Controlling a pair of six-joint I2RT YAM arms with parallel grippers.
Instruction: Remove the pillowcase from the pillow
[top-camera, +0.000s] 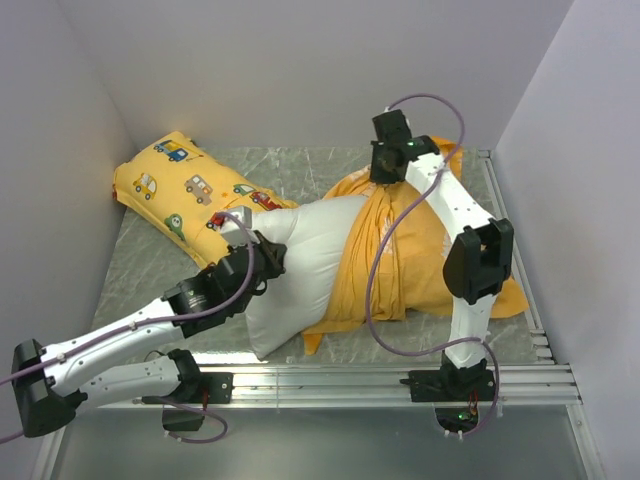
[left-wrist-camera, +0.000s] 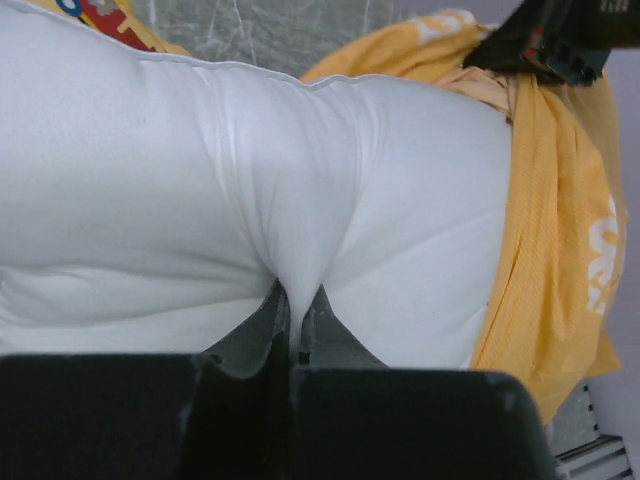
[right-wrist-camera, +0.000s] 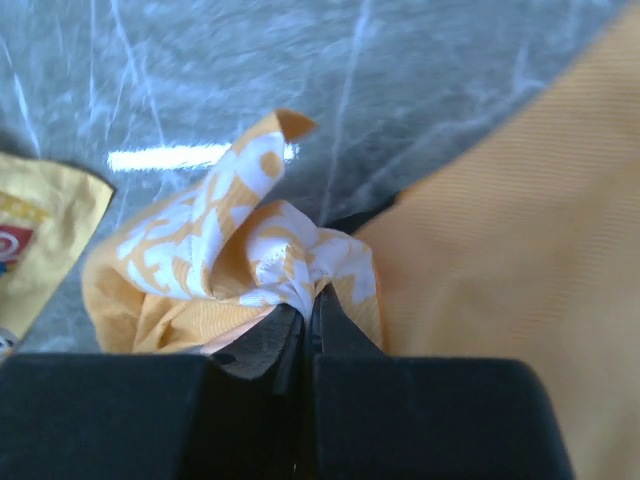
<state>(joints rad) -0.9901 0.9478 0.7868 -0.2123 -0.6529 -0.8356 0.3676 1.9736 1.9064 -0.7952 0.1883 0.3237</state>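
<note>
There, the left gripper (left-wrist-camera: 295, 300) gripped the pillow's (top-camera: 305, 250) bare end; the right gripper (right-wrist-camera: 312, 305), opposite along its length, pinched the bunched pillowcase (right-wrist-camera: 250, 250).

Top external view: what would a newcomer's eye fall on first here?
A plump white pillow lies in the middle, half out of its orange pillowcase, which is bunched toward the right. The left gripper pinches the bare pillow; the right gripper pinches a pillowcase fold at the far side. A yellow car-print pillow lies far left.

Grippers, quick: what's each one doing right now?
Left gripper: shut, pinching the white pillow.
Right gripper: shut on a bunch of the orange pillowcase.
</note>
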